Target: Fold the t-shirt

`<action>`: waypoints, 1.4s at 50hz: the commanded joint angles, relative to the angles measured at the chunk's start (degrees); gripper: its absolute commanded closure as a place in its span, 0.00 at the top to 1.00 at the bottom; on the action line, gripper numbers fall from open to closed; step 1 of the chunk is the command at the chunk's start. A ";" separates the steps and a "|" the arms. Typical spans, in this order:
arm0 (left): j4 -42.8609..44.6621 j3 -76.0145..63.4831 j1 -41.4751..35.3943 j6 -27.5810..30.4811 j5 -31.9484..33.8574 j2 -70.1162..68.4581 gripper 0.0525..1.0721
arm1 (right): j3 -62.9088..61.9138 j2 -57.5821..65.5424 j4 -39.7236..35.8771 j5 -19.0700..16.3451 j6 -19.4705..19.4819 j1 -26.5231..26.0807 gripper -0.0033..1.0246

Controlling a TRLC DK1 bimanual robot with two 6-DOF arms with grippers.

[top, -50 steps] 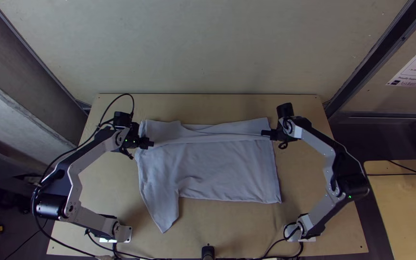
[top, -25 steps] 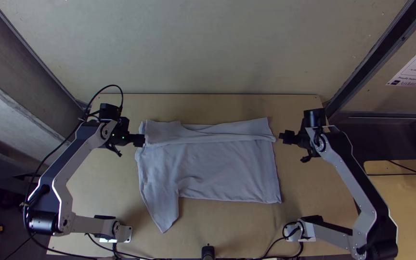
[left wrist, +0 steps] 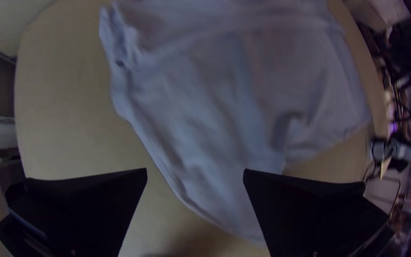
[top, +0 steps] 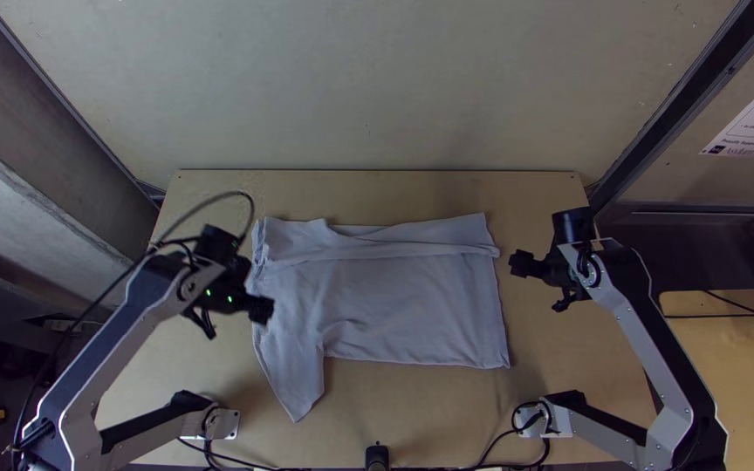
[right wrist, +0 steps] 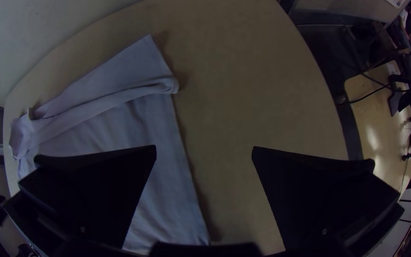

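Top view: the t-shirt [top: 394, 305] lies across the middle of the table [top: 447, 410], a band of cloth [top: 377, 254] turned over along its far side and one sleeve [top: 296, 379] poking towards the near edge. The left gripper [top: 262, 310] is over the shirt's left border, just beyond that sleeve; the right gripper [top: 517, 264] stands off the right border, beside the end of the band. The step in hand looks to be tucking the sleeve in towards the body, so the left arm would do well to line up with the sleeve's tip rather than its root, where a pinch might drag the whole layer askew.

Left wrist view: the fingers are parted with nothing gripped, and the shirt's slanting outer edge runs through the gap. Going down low, with one finger each side of that edge, should catch the cloth cleanly; a light lift and a low sweep ought to limit creases.

Right wrist view: these fingers are spread too, holding nothing, with bare wood and the shirt's straight border beneath. Keeping clear of the band's loose end seems wise, since a nudge there could open the fold.
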 commanded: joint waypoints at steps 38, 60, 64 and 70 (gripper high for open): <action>4.97 -24.44 -24.76 -24.04 -0.25 1.26 0.95 | 0.19 0.33 -1.04 -3.15 7.59 0.75 0.95; 10.33 -26.20 -26.96 -22.28 -0.25 5.30 0.42 | -0.51 -0.20 0.10 -3.68 6.19 0.75 0.93; 11.12 -26.03 -27.84 -22.11 -0.25 4.95 0.13 | -1.48 -0.20 0.10 -3.68 5.40 0.05 0.93; 11.74 -25.94 -28.02 -21.84 -0.25 4.68 0.03 | -4.90 -0.11 0.01 -5.09 2.67 -1.09 0.88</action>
